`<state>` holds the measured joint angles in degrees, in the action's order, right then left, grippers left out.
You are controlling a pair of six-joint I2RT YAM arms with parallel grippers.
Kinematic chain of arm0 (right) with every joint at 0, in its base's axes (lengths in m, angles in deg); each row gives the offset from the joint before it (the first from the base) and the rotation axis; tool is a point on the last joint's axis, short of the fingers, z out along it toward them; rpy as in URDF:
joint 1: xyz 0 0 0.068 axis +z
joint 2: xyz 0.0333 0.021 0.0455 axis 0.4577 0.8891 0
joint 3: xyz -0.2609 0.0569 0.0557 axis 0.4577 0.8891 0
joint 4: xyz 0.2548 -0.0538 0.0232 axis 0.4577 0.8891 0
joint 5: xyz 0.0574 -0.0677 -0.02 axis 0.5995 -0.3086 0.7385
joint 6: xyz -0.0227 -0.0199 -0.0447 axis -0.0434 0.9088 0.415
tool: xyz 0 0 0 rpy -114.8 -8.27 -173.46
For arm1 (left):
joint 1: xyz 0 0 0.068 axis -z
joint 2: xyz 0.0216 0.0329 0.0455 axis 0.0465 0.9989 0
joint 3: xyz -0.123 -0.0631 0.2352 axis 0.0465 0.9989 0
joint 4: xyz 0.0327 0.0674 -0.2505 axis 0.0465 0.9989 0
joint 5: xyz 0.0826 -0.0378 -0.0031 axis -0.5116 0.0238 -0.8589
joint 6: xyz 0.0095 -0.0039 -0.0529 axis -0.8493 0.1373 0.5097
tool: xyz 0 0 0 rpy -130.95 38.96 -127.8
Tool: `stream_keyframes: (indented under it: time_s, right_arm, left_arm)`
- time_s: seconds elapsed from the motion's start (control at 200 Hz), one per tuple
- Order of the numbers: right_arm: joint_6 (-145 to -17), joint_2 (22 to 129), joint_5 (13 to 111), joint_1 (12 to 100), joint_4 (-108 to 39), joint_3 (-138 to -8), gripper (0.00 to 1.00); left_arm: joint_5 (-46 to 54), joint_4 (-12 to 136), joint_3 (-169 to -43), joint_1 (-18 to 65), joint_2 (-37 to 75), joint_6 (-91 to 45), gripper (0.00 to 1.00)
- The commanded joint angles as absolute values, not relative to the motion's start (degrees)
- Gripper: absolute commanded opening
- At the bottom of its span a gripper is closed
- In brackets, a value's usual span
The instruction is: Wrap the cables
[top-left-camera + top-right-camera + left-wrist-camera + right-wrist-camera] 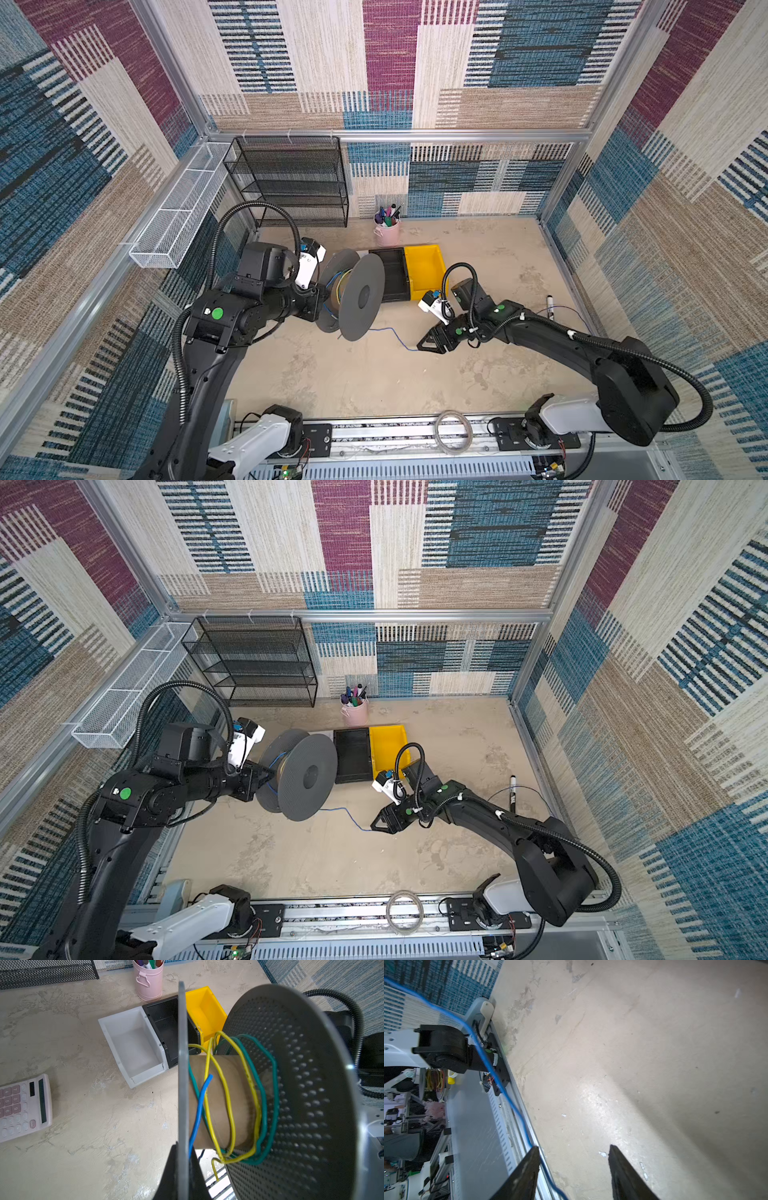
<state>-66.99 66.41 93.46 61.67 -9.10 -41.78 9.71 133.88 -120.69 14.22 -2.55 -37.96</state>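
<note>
The blue cable (199, 1105) ends on the core of the spool (360, 291), beside loose loops of yellow cable (230, 1105) and green cable (277, 1095). From the spool it trails over the desk (353, 382) to the right claw (573, 1147). That claw is spread, and the cable runs just beside one finger, unpinched. The left claw (183, 1153) pinches the rim of one spool flange, with the flanges standing on edge.
</note>
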Motion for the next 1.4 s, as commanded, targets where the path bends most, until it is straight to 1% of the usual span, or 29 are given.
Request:
stream_keyframes:
  time_s: [0.0, 0.155, 0.265, 0.401, 0.556, 0.661, 0.801, 0.856, 0.942, 1.012, 1.172, 1.242, 1.317, 1.397]
  right_arm:
    - [-67.7, 66.1, 99.2, 61.7, -9.1, -41.2, 0.62]
    - [-69.3, 69.6, 102.6, 61.7, -10.5, -39.4, 0.61]
    - [-69.4, 68.7, 103.6, 61.7, -11.2, -38.3, 0.61]
    - [-69.9, 67.9, 101.3, 61.7, -9.6, -38.5, 0.61]
    - [-69.8, 68.5, 101.0, 62.0, -9.9, -38.1, 0.60]
    - [-69.4, 69.0, 103.3, 63.4, -10.5, -38.2, 0.53]
    - [-69.9, 67.9, 107.2, 65.0, -12.2, -37.8, 0.53]
    - [-70.6, 66.8, 108.9, 65.0, -13.7, -37.4, 0.56]
    - [-72.0, 65.4, 111.0, 65.0, -16.3, -36.7, 0.63]
    - [-72.7, 64.7, 110.9, 65.0, -17.4, -37.0, 0.64]
    - [-72.6, 62.9, 97.4, 63.4, -13.6, -39.8, 0.66]
    - [-72.3, 61.2, 94.3, 62.2, -13.2, -40.6, 0.70]
    - [-70.9, 59.8, 95.9, 61.2, -13.4, -41.3, 0.72]
    - [-69.7, 59.2, 100.8, 61.1, -14.0, -41.9, 0.74]
  left_arm:
    - [10.3, 130.6, -121.9, 14.1, -2.1, -38.5, 0.00]
    - [11.1, 129.4, -122.2, 14.0, -1.5, -37.7, 0.00]
    - [10.4, 128.8, -122.0, 14.0, -1.6, -37.5, 0.00]
    - [9.0, 129.0, -122.3, 13.7, -0.8, -37.3, 0.00]
    - [10.5, 128.6, -123.5, 13.2, 0.7, -36.9, 0.00]
    - [12.2, 128.0, -124.4, 13.2, 1.5, -36.4, 0.00]
    - [12.2, 126.7, -125.0, 12.9, 2.1, -35.6, 0.00]
    - [12.9, 126.7, -125.2, 12.9, 2.6, -35.4, 0.00]
    - [13.5, 126.6, -125.1, 12.9, 3.0, -35.2, 0.00]
    - [14.0, 126.6, -124.8, 12.8, 2.9, -35.2, 0.00]
    - [14.5, 127.0, -124.8, 12.9, 2.5, -35.3, 0.00]
    - [14.6, 127.1, -124.8, 12.8, 2.4, -35.3, 0.00]
    - [14.9, 127.0, -124.6, 12.8, 2.2, -35.2, 0.00]
    - [14.9, 126.9, -124.5, 12.8, 2.4, -34.9, 0.00]
